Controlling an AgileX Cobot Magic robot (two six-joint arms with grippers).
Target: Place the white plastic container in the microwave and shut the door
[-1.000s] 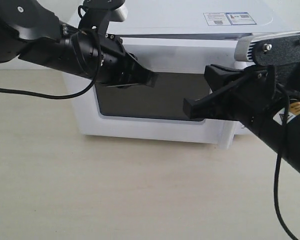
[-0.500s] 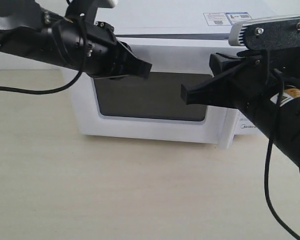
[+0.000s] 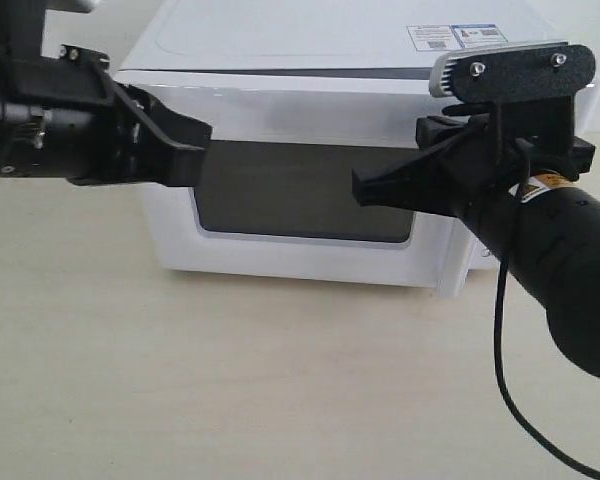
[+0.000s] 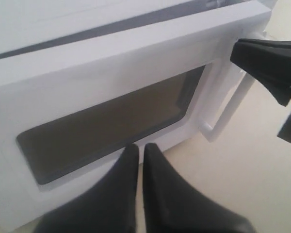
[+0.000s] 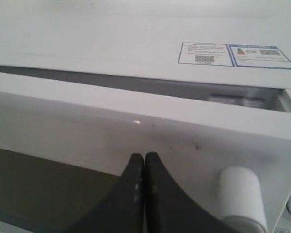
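The white microwave [image 3: 310, 60] stands at the back of the table with stickers on its top. Its door [image 3: 300, 255] with the dark mesh window [image 3: 300, 200] stands slightly ajar; a thin dark gap shows along its top edge. The white bar handle [image 4: 233, 104] runs down the door's right side. My left gripper [image 3: 202, 135] is shut and empty, in front of the door's left part. My right gripper [image 3: 362, 187] is shut and empty, in front of the window's right part near the handle [image 5: 242, 194]. The white plastic container is out of view.
Bare beige tabletop [image 3: 230, 380] stretches in front of the microwave. A black cable [image 3: 505, 380] hangs from the right arm over the table at the right. The right gripper's black finger [image 4: 266, 58] shows in the left wrist view.
The left gripper has drawn back to the left, away from the door's middle. The right gripper has shifted slightly and stays near the handle. The door is still slightly open.
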